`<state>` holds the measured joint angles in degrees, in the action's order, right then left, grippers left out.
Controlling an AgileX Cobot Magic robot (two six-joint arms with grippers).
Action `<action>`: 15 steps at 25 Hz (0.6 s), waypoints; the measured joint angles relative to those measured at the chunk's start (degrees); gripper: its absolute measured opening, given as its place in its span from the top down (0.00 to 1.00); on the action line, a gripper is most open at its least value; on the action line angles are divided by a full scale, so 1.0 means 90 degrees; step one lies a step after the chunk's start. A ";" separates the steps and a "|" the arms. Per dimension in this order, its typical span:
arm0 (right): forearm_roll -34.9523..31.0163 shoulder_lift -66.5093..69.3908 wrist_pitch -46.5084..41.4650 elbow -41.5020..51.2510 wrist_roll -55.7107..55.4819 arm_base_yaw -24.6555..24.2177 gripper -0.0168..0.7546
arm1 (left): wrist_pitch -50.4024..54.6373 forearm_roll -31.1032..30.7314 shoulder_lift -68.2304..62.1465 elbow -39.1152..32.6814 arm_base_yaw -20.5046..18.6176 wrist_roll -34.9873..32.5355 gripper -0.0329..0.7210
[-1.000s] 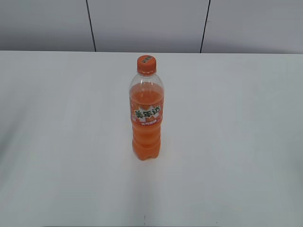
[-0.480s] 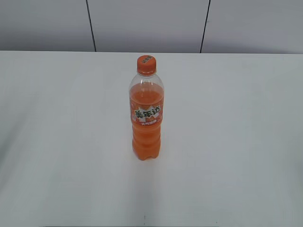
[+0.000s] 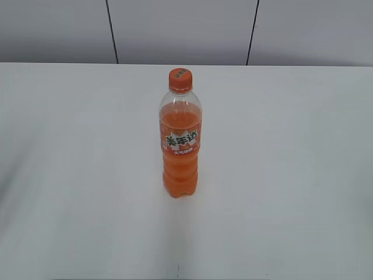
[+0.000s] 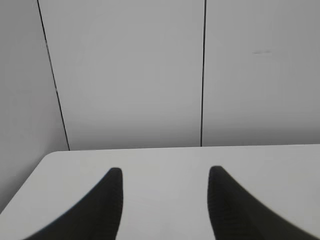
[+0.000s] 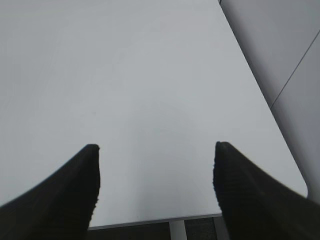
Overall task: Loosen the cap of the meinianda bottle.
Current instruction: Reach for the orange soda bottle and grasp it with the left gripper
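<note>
The meinianda bottle (image 3: 180,140) stands upright mid-table (image 3: 291,175), cap (image 3: 180,77) on, untouched and easy to reach. Both grippers, left (image 4: 164,175) and right (image 5: 156,150), hold fingers spread, well away from it.

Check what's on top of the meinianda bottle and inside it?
On top of the meinianda bottle: the cap, orange, seated on the neck. Inside: orange drink up to the shoulder, clear above. The label hides the middle.
</note>
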<state>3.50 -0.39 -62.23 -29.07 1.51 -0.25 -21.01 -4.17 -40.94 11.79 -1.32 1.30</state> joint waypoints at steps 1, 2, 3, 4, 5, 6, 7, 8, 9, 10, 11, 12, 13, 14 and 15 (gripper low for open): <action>0.0000 0.0000 0.0000 0.0000 0.0000 0.0000 0.29 | -0.0067 0.0000 -0.0153 0.0000 0.0000 0.0000 0.50; 0.0000 0.0000 0.0000 0.0000 0.0000 0.0000 0.29 | -0.0174 0.0000 -0.0319 0.0000 0.0000 0.0000 0.50; 0.0000 0.0000 0.0000 0.0000 0.0000 0.0000 0.29 | -0.0300 -0.0003 -0.0457 0.0000 0.0000 0.0000 0.50; 0.0000 0.0000 0.0000 0.0000 0.0000 0.0000 0.29 | -0.0432 -0.0008 -0.0613 0.0000 0.0000 0.0000 0.50; 0.0000 0.0000 0.0000 0.0000 0.0000 0.0000 0.29 | -0.0591 -0.0015 -0.0765 0.0000 0.0000 0.0000 0.50; 0.0000 0.0000 0.0000 0.0000 0.0000 0.0000 0.29 | -0.0756 -0.0015 -0.0925 0.0000 0.0000 0.0000 0.50; 0.0000 0.0000 0.0000 0.0000 0.0000 0.0000 0.29 | -0.0897 -0.0015 -0.1106 0.0000 0.0000 0.0000 0.50; 0.0000 0.0000 0.0000 0.0000 0.0000 0.0000 0.29 | -0.1057 -0.0015 -0.1417 0.0000 0.0000 0.0000 0.50; 0.0000 0.0000 0.0000 0.0000 0.0000 0.0000 0.29 | -0.1147 -0.0015 -0.1594 0.0000 0.0000 0.0000 0.50; 0.0000 0.0000 0.0000 0.0000 0.0000 0.0000 0.29 | -0.1282 -0.0015 -0.1727 0.0000 0.0000 0.0000 0.50; 0.0000 0.0000 0.0000 0.0000 0.0000 0.0000 0.29 | -0.1428 -0.0019 -0.1885 0.0000 0.0000 0.0000 0.50; 0.0000 0.0000 0.0000 0.0000 0.0000 0.0000 0.29 | -0.1642 -0.0051 -0.2054 0.0000 0.0000 0.0000 0.50; 0.0000 0.0000 0.0000 0.0000 0.0000 0.0000 0.29 | -0.1888 -0.0126 -0.2230 0.0000 0.0000 0.0000 0.50; 0.0000 0.0000 0.0000 0.0000 0.0000 0.0000 0.29 | -0.2075 -0.0259 -0.2378 0.0000 0.0000 0.0008 0.50; 0.0000 0.0000 0.0000 0.0000 0.0000 0.0000 0.29 | -0.2246 -0.0484 -0.2558 0.0000 0.0000 0.0036 0.50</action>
<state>3.50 -0.39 -62.23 -29.07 1.51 -0.25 -41.23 -8.52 -63.96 11.79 -1.32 1.62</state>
